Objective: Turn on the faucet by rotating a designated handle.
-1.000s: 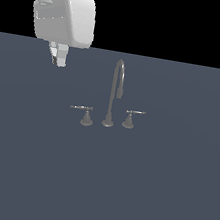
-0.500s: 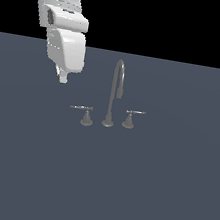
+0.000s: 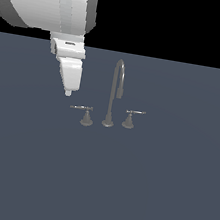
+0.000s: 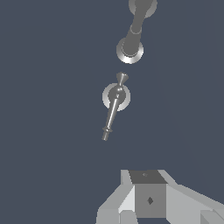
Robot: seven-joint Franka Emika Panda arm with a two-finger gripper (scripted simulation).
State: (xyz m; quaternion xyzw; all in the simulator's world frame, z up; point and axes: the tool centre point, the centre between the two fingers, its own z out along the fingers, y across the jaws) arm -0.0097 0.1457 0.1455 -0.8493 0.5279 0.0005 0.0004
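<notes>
The dull-grey faucet (image 3: 115,90) stands mid-surface with a tall gooseneck spout on a round base. The handle (image 3: 83,111), a thin lever bar on a cone base, is on the exterior view's left of the spout. Its smaller twin (image 3: 130,117) is on the right. My gripper (image 3: 68,92) hangs above and to the left of the handle's bar tip, apart from it, and looks shut and empty. In the wrist view the handle (image 4: 113,105) and the spout base (image 4: 130,49) lie ahead of the gripper (image 4: 148,192).
The faucet sits on a flat dark blue-grey surface (image 3: 144,189). My white arm (image 3: 49,0) fills the exterior view's upper left.
My arm has reached farther from the camera, and the gripper has come down and to the exterior view's right, closer to the left handle. The faucet and its handles have not moved.
</notes>
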